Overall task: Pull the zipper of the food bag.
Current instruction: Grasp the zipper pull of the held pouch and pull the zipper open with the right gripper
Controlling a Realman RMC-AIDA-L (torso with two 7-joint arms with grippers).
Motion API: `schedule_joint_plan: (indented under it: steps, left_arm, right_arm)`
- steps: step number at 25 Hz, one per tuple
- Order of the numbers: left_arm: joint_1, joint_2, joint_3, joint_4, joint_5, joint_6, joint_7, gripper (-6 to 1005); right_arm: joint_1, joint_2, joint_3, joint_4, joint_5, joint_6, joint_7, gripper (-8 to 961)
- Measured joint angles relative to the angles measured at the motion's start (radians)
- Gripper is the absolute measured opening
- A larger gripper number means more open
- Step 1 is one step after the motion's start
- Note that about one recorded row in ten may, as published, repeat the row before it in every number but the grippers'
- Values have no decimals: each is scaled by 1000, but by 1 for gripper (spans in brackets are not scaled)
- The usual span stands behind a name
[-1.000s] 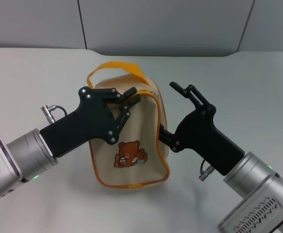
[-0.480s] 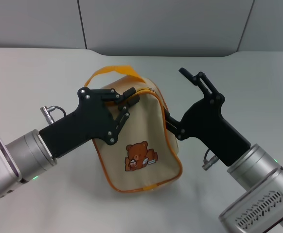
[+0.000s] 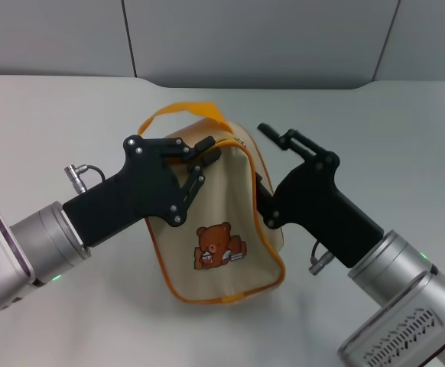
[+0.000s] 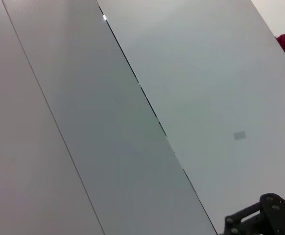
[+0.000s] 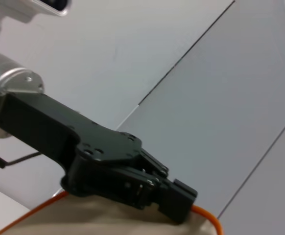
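Observation:
The food bag [image 3: 222,222] is beige with orange-yellow piping and a brown bear, and stands tilted in the middle of the table in the head view. Its strap handle [image 3: 188,111] arches over the top. The zipper [image 3: 245,155] runs along the top right trimmed edge; its small metal pull tab shows just right of my left gripper's fingertips. My left gripper [image 3: 207,152] is shut on the bag's top edge; it also shows in the right wrist view [image 5: 174,196]. My right gripper [image 3: 262,159] is open at the bag's right side. Its lower finger touches the bag and its upper finger is free above.
The bag stands on a pale table [image 3: 47,122], with grey wall panels [image 3: 245,38] behind it. The left wrist view shows wall panels, a black gripper part [image 4: 267,220] at one corner and something red at the upper right edge.
The bag's bottom has swung to the right. My right gripper rose to the right, then came back left and lower against the bag's side. The left gripper has kept its hold.

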Motion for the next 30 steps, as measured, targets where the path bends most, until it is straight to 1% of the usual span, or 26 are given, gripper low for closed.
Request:
schedule_joint_plan:
  steps: [5, 10, 16, 19, 22, 24, 30]
  left_arm:
    - [0, 0, 0, 0, 0, 0, 0, 68]
    - [1, 0, 0, 0, 2, 1, 0, 72]
    - [1, 0, 0, 0, 2, 1, 0, 77]
    - [1, 0, 0, 0, 2, 2, 0, 79]
    - [3, 0, 0, 0, 0, 3, 0, 82]
    - [5, 0, -4, 0, -2, 3, 0, 83]
    - [6, 0, -9, 1, -5, 5, 0, 88]
  right_arm:
    - [5, 0, 2, 2, -10, 15, 0, 549]
    - [7, 0, 7, 3, -10, 26, 0, 304]
    - [7, 0, 11, 3, -10, 31, 0, 80]
    - [5, 0, 11, 2, -9, 35, 0, 5]
    - [-10, 0, 10, -1, -8, 35, 3, 4]
    - [-34, 0, 10, -3, -7, 35, 4, 4]
    - [-138, 0, 10, -18, -4, 29, 9, 3]
